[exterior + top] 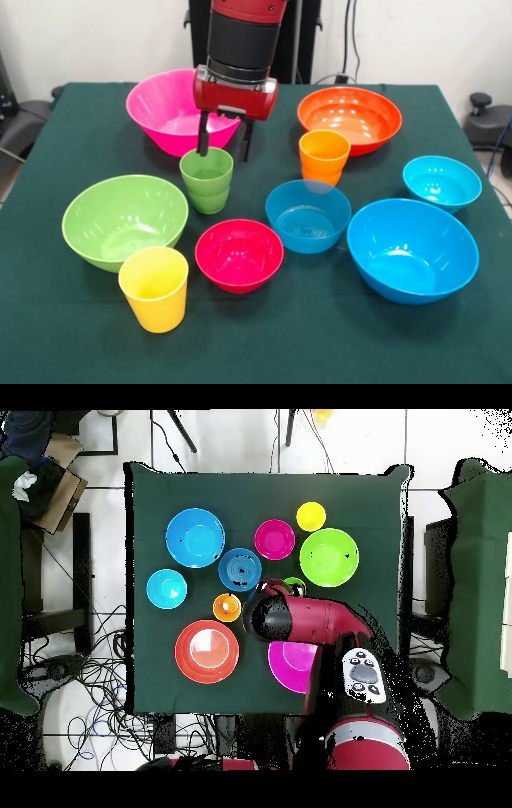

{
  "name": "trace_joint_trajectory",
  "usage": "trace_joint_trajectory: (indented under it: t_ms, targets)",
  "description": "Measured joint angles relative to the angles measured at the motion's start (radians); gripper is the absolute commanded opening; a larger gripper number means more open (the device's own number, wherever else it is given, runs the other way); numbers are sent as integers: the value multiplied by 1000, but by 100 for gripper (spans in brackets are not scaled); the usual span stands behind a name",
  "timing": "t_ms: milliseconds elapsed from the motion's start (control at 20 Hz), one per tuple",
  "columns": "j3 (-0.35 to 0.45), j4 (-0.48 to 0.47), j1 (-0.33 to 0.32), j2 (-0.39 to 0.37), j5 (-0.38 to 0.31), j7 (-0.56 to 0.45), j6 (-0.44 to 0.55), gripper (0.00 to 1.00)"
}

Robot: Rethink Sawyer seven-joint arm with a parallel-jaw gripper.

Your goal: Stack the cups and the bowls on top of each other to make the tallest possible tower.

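The green cup (207, 181) stands upright on the desk (64, 336), between the pink bowl (164, 108) and the light green bowl (124, 219). The end effector (224, 144) hangs just above its right rim, fingers spread and released, one fingertip (203, 148) at the rim, grasping nothing.

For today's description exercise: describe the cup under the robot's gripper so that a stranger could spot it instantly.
Start at the large pink bowl at the table's far side. Just in front of it stands the green cup, with the open gripper straddling its right rim. It is the only green tumbler; the other cups are orange and yellow.
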Motion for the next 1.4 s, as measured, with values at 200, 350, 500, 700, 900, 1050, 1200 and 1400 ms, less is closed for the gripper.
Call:
trace_joint_trajectory:
  t_ms: [200,350,500,700,900,1050,1200,1400]
  targets:
    - [0,23,4,0,52,36,0,100]
    - [-2,29,8,4,68,57,0,100]
    - [-5,29,22,22,91,93,-16,100]
    - [-7,29,38,56,97,127,-55,100]
    - [-7,28,50,96,97,149,-103,100]
    - [-8,28,50,116,97,150,-119,100]
    - [-8,28,50,135,97,150,-128,100]
    - [-9,28,50,148,97,150,-129,100]
